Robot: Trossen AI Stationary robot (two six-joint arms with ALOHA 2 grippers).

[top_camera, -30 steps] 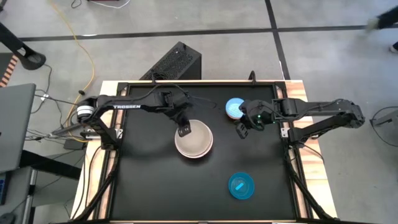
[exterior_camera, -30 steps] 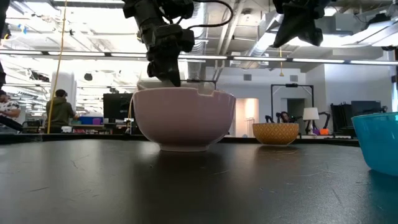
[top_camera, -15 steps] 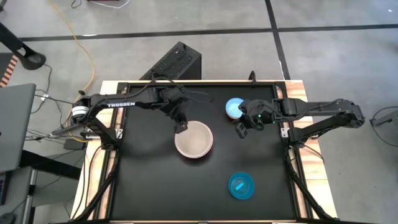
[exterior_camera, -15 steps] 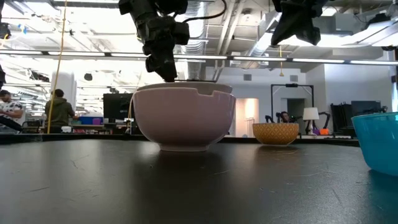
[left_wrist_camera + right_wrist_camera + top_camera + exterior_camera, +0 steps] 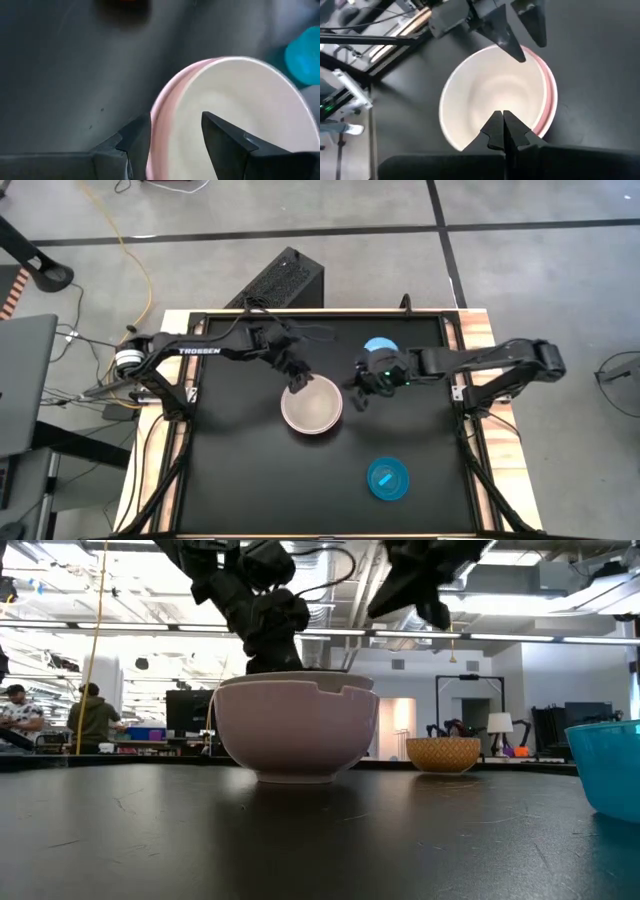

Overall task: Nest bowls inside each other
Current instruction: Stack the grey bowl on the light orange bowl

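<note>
Straddling the nested bowls' (image 5: 312, 407) rim, left hand (image 5: 297, 383) open.

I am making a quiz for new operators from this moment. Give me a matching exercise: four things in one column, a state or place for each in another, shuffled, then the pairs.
Things:
1. left end effector
2. right end effector
3. teal bowl
4. light blue bowl

States or places:
A. shut, hovering beside the stacked bowls
B. alone near the table's front edge
C. open, astride the stack's rim
D. at the back, partly hidden by the right arm

Pairs: 1-C, 2-A, 3-B, 4-D
</note>
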